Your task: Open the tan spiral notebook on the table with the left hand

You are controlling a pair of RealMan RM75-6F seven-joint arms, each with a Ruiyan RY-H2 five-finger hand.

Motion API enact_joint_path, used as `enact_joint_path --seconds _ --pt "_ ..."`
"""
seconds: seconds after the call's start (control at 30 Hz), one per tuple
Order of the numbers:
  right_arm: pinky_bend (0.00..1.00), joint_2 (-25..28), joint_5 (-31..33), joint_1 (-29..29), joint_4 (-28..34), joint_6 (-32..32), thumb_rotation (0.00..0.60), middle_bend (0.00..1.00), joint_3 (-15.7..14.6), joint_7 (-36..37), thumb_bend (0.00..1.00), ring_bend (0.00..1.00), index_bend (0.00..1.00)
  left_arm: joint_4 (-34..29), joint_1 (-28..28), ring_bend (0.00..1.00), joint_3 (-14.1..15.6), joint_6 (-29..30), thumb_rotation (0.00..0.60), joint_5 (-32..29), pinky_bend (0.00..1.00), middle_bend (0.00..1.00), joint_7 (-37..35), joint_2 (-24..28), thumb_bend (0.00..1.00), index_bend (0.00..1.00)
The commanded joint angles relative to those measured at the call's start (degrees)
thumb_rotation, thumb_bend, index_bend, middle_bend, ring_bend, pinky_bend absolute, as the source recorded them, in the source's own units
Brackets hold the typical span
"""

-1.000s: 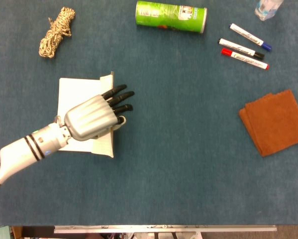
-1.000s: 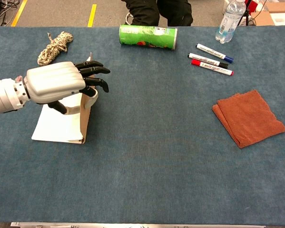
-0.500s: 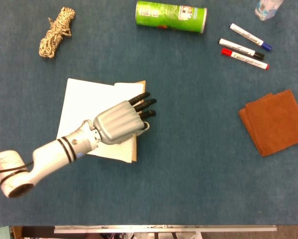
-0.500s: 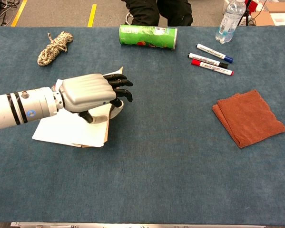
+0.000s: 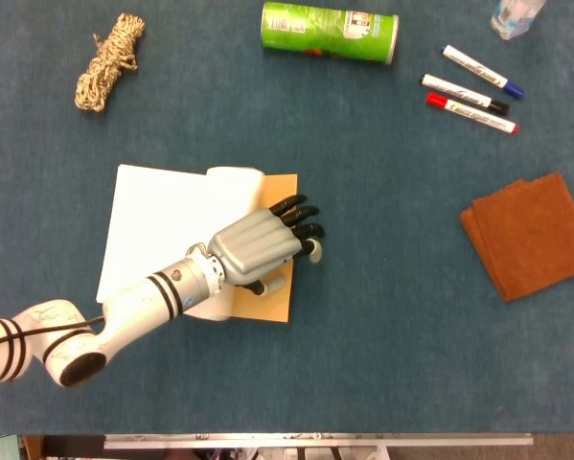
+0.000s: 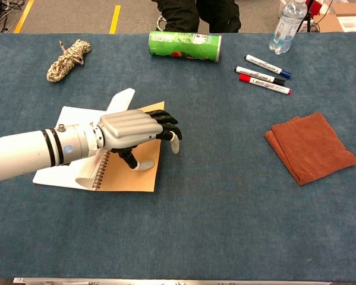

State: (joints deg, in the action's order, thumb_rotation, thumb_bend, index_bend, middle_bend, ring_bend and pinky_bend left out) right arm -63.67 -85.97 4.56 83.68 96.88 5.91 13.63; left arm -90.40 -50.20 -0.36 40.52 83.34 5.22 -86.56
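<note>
The tan spiral notebook lies open at the table's left. Its tan cover (image 5: 281, 192) (image 6: 128, 179) is folded out flat to the right, and the white pages (image 5: 157, 220) (image 6: 68, 117) are bare to the left. One white leaf (image 6: 122, 98) curls up near the spine. My left hand (image 5: 260, 245) (image 6: 132, 127) hovers palm down over the tan cover, fingers reaching past its right edge and the thumb tucked under near the cover. Nothing is visibly pinched in it. The wire spiral (image 6: 100, 171) shows beside my wrist. My right hand is out of both views.
A green can (image 5: 330, 32) lies at the back centre, a twine bundle (image 5: 107, 62) back left. Three markers (image 5: 470, 92) and a water bottle (image 5: 514, 14) are back right. A folded brown cloth (image 5: 529, 235) lies at the right.
My left hand swung the cover from standing upright over to the right, and it now lies flat on the table. The hand moved right and lower with it.
</note>
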Motion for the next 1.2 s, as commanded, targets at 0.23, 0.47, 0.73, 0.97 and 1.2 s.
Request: enact_joint_path --seconds 0.23,0.47,0.73,0.97,1.2 --pt "0.32 -0.2 0.0 0.2 -0.6 0.2 0.600 0.36 0.1 0.7 0.19 0.23 0.44 3.4 0.2 0.00 -0.9 -1.7 0.600 -2.7 0.00 0.11 -9.0 -2.6 0.37 0.10" --pt "0.32 -0.2 -0.2 0.3 -0.7 0.2 0.600 0.36 0.1 1.0 0.19 0.23 0.44 4.6 0.9 0.00 -0.6 -1.4 0.600 -3.3 0.00 0.08 -11.5 -3.7 0.37 0.07" --pt "0.32 -0.2 -0.1 0.8 -1.0 0.6 0.600 0.36 0.2 1.5 0.19 0.23 0.44 5.6 1.9 0.00 -1.5 -1.4 0.600 -6.0 0.00 0.06 -15.0 -6.0 0.37 0.04" --pt "0.32 -0.3 0.0 1.1 -1.5 0.9 0.600 0.36 0.2 2.2 0.19 0.23 0.44 3.5 2.6 0.00 -3.1 -1.0 0.600 -7.0 0.00 0.06 -19.3 -5.7 0.37 0.03" --pt "0.32 -0.2 -0.1 1.3 -1.7 1.2 0.600 0.36 0.3 2.5 0.19 0.23 0.44 0.8 2.8 0.00 -3.8 -1.3 0.600 -7.7 0.00 0.06 -21.8 -5.5 0.37 0.03"
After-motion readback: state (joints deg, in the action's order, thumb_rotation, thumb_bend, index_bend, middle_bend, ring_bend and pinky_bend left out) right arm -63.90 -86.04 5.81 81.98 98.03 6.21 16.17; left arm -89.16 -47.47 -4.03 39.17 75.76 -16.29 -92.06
